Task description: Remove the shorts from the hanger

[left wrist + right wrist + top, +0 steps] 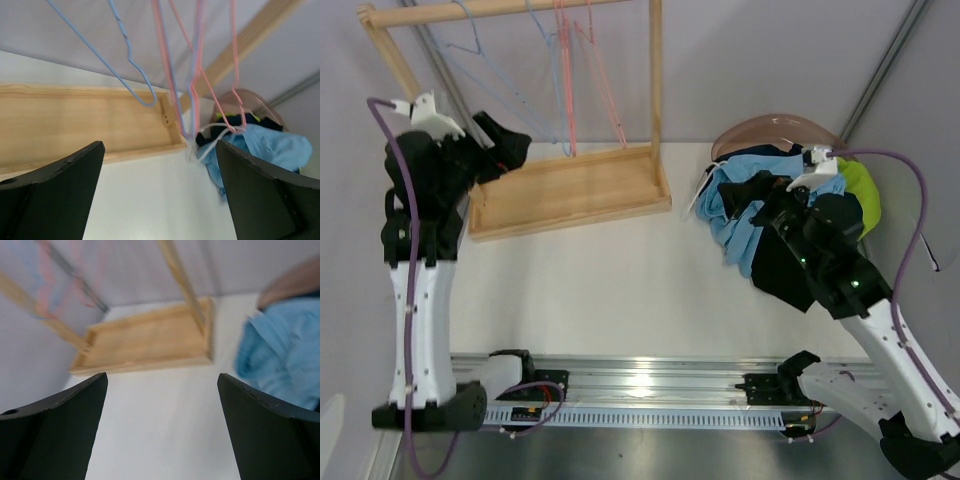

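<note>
Shorts heap [730,212] lies just beside right gripper [161,426], on its right side; fingers apart, empty. Left gripper [160,192] well apart, near wooden rack [570,190]; fingers apart, empty.

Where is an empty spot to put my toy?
The white tabletop is bare between the wooden rack base, the silver metal rail and the heaped colourful fabric shorts. The rack base is bare too, under wire hangers. The shorts crowd the far right.
</note>
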Controlling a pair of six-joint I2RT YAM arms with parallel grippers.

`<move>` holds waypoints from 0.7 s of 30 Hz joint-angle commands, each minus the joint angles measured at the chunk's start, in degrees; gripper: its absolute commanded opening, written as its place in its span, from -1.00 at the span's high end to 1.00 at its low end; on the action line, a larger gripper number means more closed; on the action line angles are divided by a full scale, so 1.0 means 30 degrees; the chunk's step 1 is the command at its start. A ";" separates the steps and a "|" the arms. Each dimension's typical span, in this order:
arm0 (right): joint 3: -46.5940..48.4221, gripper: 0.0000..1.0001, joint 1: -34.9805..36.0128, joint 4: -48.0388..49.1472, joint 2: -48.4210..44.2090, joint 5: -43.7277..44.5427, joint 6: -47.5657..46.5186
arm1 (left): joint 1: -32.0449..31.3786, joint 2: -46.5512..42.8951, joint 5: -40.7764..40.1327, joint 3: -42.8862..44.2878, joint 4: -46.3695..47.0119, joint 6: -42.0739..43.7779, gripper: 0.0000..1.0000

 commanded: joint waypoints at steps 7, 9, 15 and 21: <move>0.7815 -0.99 0.1110 -0.1459 -0.0991 -0.8580 -0.1459 | -0.3307 -0.7598 -0.3553 -0.6371 0.0430 0.1896 -0.98; 0.8288 -0.99 0.1110 -0.1752 -0.1108 -0.8290 -0.1370 | -0.3308 -0.8386 -0.4574 -0.6752 -0.0072 0.2221 -0.99; 0.7939 -0.99 0.1110 -0.1783 -0.1723 -0.7323 -0.1546 | -0.3454 -0.9768 -0.5781 -0.7221 -0.1070 0.2925 -0.99; 0.7440 -0.99 0.1139 -0.2541 -0.1930 -0.6148 -0.2071 | -0.3747 -1.0120 -0.6747 -0.7075 -0.1568 0.3393 -0.99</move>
